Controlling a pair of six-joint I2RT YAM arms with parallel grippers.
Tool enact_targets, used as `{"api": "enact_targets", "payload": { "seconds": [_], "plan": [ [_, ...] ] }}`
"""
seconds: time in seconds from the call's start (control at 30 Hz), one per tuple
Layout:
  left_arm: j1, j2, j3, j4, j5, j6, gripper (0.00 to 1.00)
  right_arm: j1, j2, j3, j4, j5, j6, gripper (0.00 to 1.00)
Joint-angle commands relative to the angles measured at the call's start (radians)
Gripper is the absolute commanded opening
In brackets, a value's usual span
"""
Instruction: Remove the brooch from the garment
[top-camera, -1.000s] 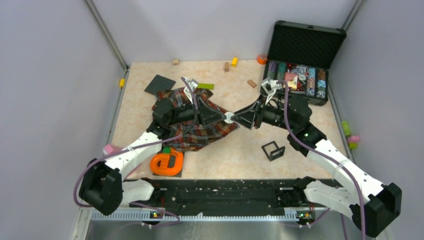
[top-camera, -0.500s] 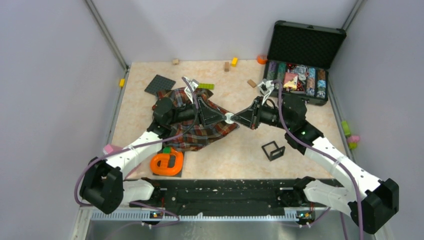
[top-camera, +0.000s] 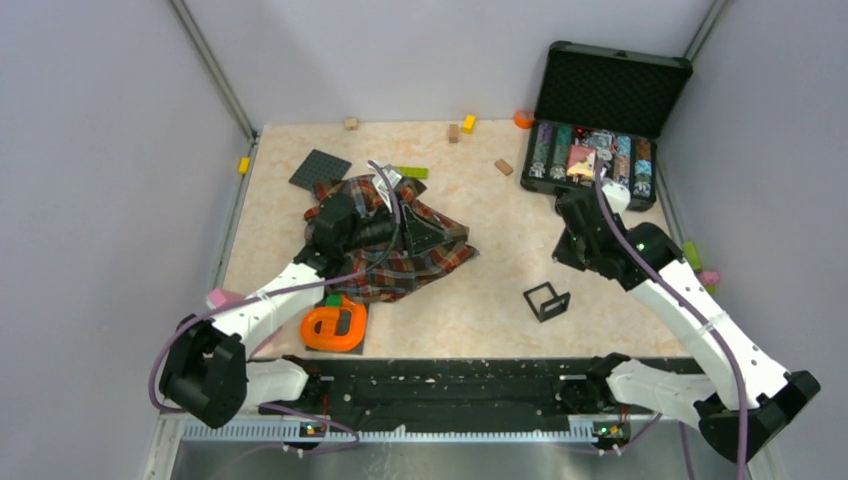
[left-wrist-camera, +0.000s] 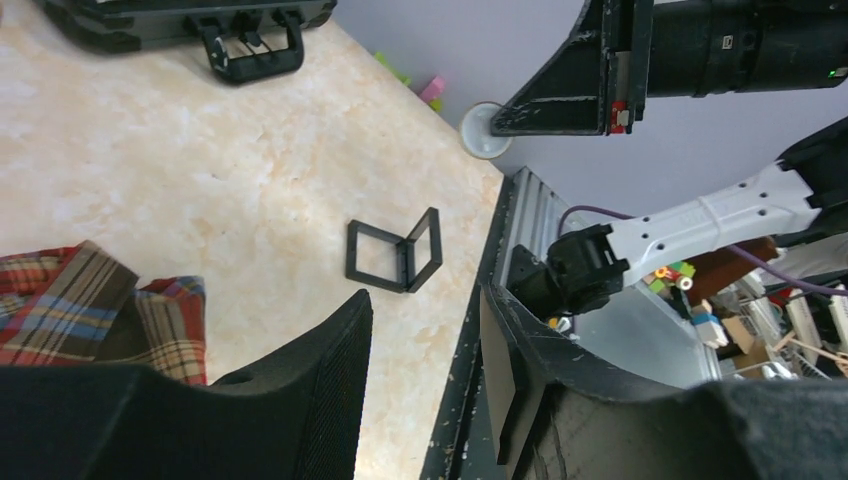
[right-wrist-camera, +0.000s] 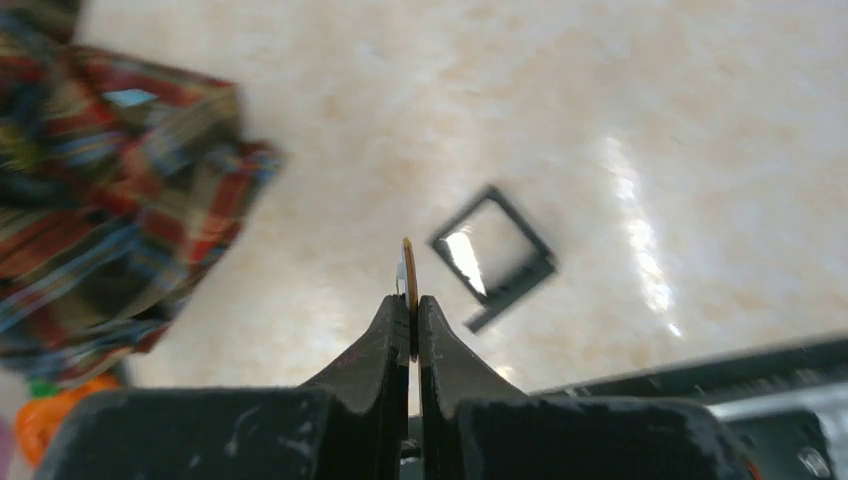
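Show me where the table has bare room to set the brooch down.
Widest bare patch: mid-table, between the plaid shirt and the small black tray. There is also a strip between the shirt and the table's left edge. Crowded: far right, around the open chip case.

From the right wrist the brooch (right-wrist-camera: 408, 264) shows only edge-on, a thin sliver pinched in the right hand (right-wrist-camera: 411, 300). The shirt (right-wrist-camera: 110, 200) is blurred and cut off by the left edge. Overhead, that hand's tips cannot be made out.
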Motion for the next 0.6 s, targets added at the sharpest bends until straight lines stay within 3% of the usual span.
{"api": "enact_targets", "payload": {
  "seconds": [0.0,0.17,0.3,0.43,0.57],
  "plan": [
    [-0.008,-0.01,-0.019,-0.008,-0.037,0.08,0.48,-0.006,0.078,0.051,-0.487,0.318,0.293,0.0],
    [-0.135,0.075,0.007,-0.051,-0.123,0.179,0.56,-0.006,0.121,-0.084,-0.5,0.298,0.456,0.0],
    [-0.298,0.195,0.072,-0.065,-0.212,0.297,0.68,-0.061,0.075,-0.119,-0.413,0.349,0.433,0.0],
    [-0.438,0.332,0.192,-0.163,-0.354,0.426,0.69,-0.185,0.098,0.005,-0.41,0.416,0.333,0.0],
    [-0.516,0.475,0.322,-0.207,-0.4,0.459,0.68,-0.301,0.088,0.188,-0.377,0.469,0.209,0.0]
  ]
}}
